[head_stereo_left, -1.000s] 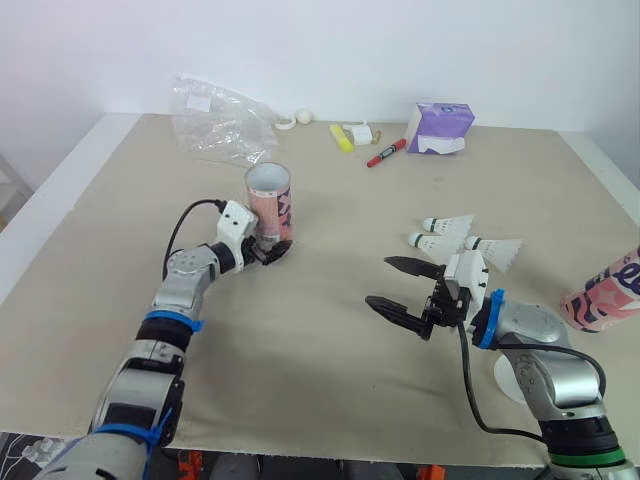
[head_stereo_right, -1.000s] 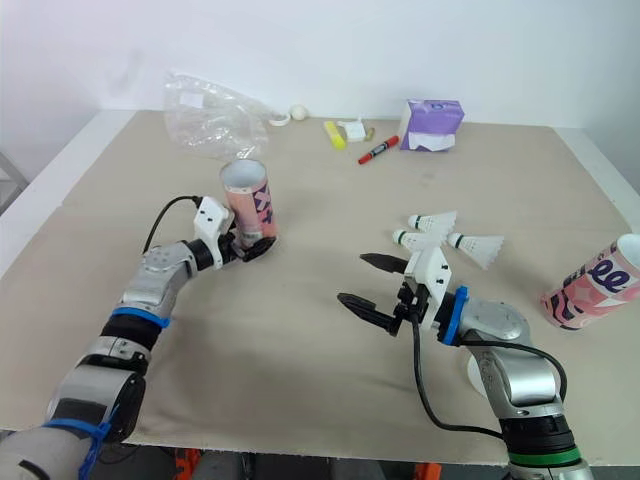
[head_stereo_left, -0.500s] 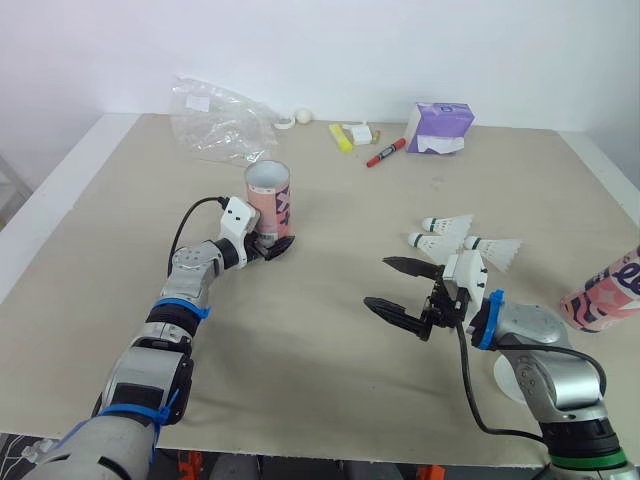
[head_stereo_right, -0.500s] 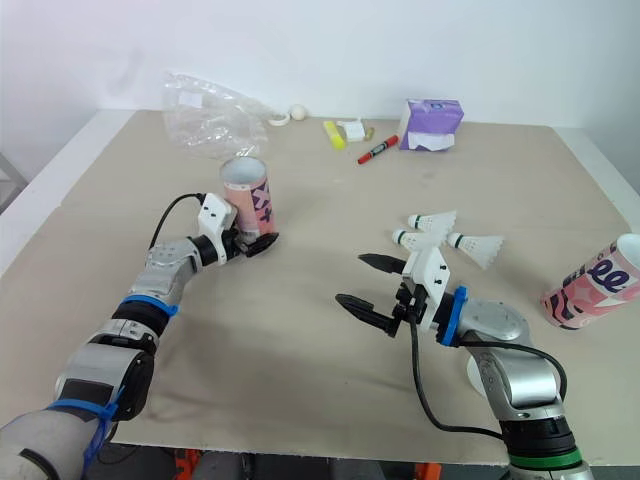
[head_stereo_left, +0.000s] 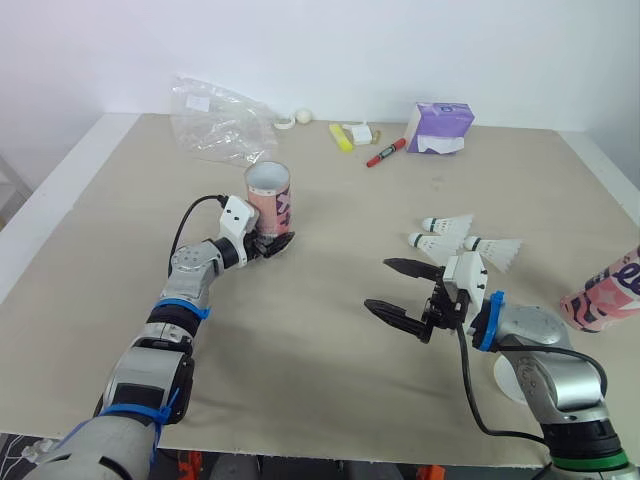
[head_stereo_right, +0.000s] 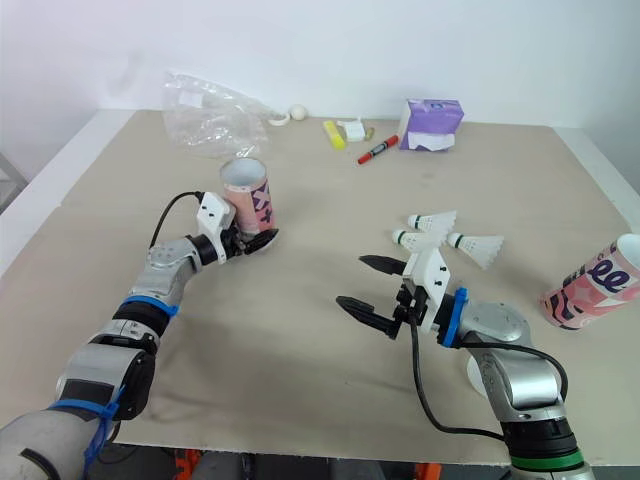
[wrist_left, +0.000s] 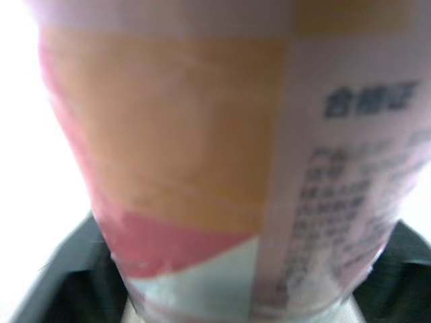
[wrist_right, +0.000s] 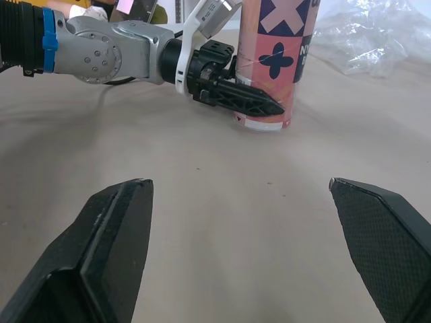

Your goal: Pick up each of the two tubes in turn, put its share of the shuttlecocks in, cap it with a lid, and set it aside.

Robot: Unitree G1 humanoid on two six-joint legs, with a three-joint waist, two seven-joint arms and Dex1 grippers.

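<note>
Early stage: nothing capped. Left gripper (head_stereo_left: 272,243) closing on base of upright tube (head_stereo_left: 268,200), left-centre. Right gripper (head_stereo_left: 395,285) spread wide, empty, near three loose shuttlecocks (head_stereo_left: 452,224). Second tube (head_stereo_left: 605,296) stands at right edge.

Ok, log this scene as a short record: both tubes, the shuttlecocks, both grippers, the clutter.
upright tube: standing left of centre on the table, top open, no lid
left gripper: closing on upright tube at its base
second tube: standing at the right edge
shuttlecocks: three, loose on the cloth
right gripper: open, holding nothing, beside the shuttlecocks
clutter: plastic bag, purple box, red marker along the far edge
</note>
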